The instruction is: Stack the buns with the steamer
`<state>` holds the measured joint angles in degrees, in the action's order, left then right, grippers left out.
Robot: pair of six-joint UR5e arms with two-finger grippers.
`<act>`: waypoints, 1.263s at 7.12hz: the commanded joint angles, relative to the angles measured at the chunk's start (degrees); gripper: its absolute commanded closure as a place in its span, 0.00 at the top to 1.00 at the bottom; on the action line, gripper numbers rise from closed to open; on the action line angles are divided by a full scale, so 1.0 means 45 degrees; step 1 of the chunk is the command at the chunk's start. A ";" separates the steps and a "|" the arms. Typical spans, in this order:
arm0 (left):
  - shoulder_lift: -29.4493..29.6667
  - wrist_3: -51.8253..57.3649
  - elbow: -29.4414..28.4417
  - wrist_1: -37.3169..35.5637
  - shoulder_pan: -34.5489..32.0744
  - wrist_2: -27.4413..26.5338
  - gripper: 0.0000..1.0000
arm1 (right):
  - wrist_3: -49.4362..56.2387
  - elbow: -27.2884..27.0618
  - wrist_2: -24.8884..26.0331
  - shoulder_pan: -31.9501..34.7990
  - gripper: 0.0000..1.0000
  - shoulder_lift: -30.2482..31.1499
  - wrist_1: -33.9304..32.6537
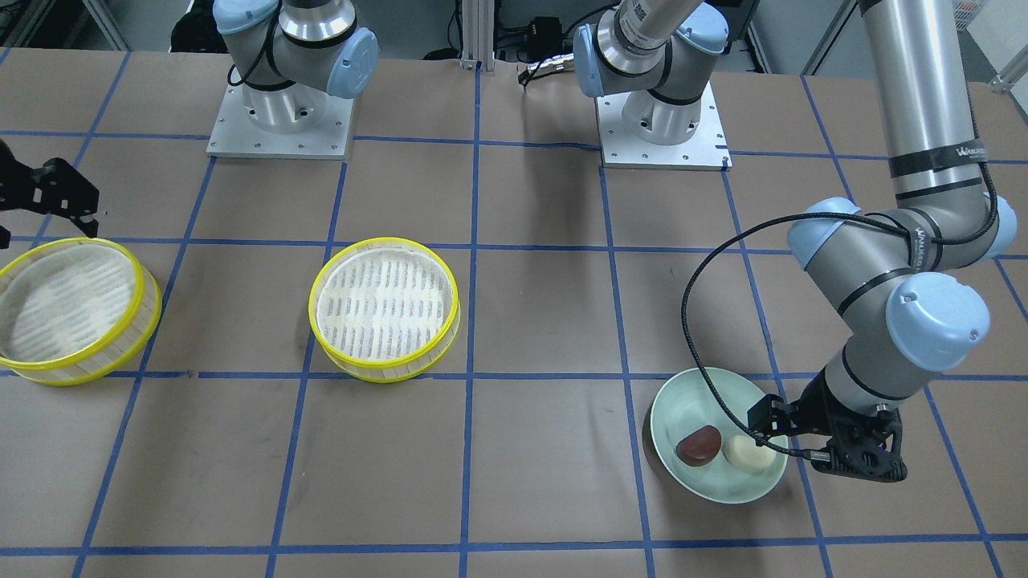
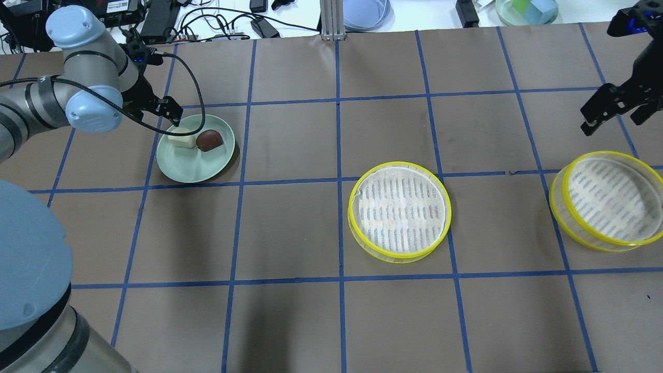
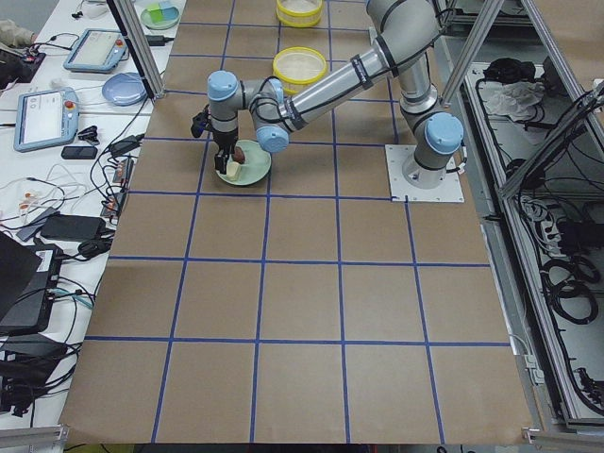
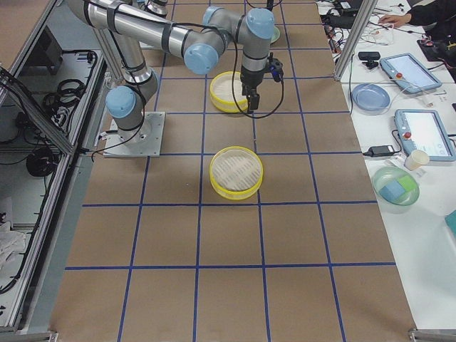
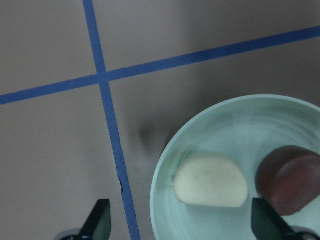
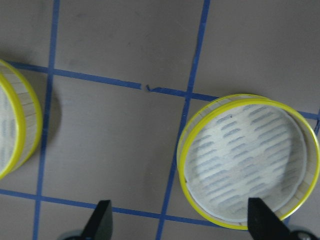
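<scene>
Left pincer (image 1: 795,437) wide open, empty, over plate (image 1: 691,397) of brown bun (image 1: 697,445), cream bun (image 1: 747,453).

There are two buns: one dark red-brown bun (image 1: 698,445) and one pale cream bun (image 1: 747,453). They share one light green plate (image 1: 697,395).

There are two round steamer trays with yellow rims: one middle tray (image 1: 384,305) and one end tray (image 1: 68,309).

There are two robot arms, the left arm (image 1: 923,120) and the right arm (image 1: 297,40). Each arm has one end effector, so that makes two: the left end effector (image 5: 181,222) and the right end effector (image 6: 180,222). Each one has two fingers.

There is one desk (image 1: 546,321) under it all.
</scene>
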<state>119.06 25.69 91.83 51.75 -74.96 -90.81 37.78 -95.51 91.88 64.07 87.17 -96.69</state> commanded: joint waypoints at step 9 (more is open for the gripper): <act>0.0632 -0.1429 0.0315 0.0061 -0.0003 0.1450 1.00 | 0.5786 -0.1159 0.0109 -0.4277 0.68 -0.4762 -0.5779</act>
<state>121.87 19.90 92.74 51.74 -74.91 -84.91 65.16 -100.10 92.53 45.29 65.91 -122.41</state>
